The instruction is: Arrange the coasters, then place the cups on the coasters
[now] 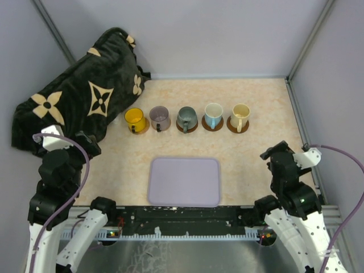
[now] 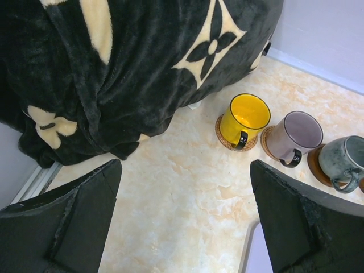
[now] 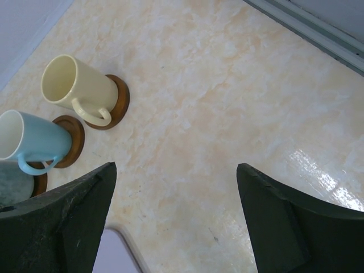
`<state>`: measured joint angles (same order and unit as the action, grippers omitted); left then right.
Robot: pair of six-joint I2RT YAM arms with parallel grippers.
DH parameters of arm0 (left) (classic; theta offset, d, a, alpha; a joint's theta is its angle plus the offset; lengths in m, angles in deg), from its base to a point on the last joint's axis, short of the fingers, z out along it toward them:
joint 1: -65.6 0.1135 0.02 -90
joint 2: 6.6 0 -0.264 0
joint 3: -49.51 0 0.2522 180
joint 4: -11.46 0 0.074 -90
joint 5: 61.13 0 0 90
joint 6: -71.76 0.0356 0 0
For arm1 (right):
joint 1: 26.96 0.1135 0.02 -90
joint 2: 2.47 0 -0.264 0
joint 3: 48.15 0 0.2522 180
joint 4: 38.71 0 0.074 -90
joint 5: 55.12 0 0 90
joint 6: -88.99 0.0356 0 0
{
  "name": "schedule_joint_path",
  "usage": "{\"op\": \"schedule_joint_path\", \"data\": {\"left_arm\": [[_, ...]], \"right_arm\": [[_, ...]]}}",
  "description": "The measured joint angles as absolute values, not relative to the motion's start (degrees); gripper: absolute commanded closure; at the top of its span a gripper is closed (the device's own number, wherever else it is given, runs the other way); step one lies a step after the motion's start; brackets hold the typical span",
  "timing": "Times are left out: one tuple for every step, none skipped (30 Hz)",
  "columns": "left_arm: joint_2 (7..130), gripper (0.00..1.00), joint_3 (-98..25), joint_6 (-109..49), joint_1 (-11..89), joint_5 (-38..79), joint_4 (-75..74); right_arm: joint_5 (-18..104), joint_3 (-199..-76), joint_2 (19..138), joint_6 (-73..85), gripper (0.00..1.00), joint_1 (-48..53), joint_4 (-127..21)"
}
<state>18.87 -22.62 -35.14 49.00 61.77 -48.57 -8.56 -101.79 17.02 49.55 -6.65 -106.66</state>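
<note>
Five cups stand in a row across the table, each on a brown coaster: yellow [image 1: 135, 118], mauve [image 1: 160, 118], grey-green [image 1: 186, 118], pale blue [image 1: 213, 115] and cream [image 1: 240, 116]. The left wrist view shows the yellow cup [image 2: 244, 118] on a woven coaster [image 2: 223, 135], then the mauve cup [image 2: 296, 135] and the grey-green cup [image 2: 347, 159]. The right wrist view shows the cream cup [image 3: 74, 88] on its coaster [image 3: 118, 101] and the blue cup [image 3: 28, 136]. My left gripper [image 2: 185, 165] and right gripper [image 3: 176, 166] are open over bare table, holding nothing.
A lavender rectangular tray [image 1: 183, 182] lies near the front middle. A black plush blanket with cream flower shapes [image 1: 85, 85] is heaped at the back left, close to the yellow cup. Walls close in the table on three sides.
</note>
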Motion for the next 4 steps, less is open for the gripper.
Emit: {"op": "schedule_joint_path", "data": {"left_arm": [[18.46, 0.00, -22.64, -35.14, 49.00, 61.84, -48.59], [18.22, 0.00, -22.64, -35.17, 49.00, 61.88, -48.57], [18.04, 0.00, -22.64, -35.17, 49.00, 61.88, -48.57], [17.98, 0.00, -22.62, -35.17, 49.00, 61.88, -48.57]], "right_arm": [[-8.60, -101.79, 17.02, 49.55, 0.13, -6.65, -106.64], [-8.60, -101.79, 17.02, 49.55, 0.13, -6.65, -106.64], [-8.60, -101.79, 17.02, 49.55, 0.13, -6.65, -106.64], [-8.60, -101.79, 17.02, 49.53, 0.13, -6.65, -106.62]]}}
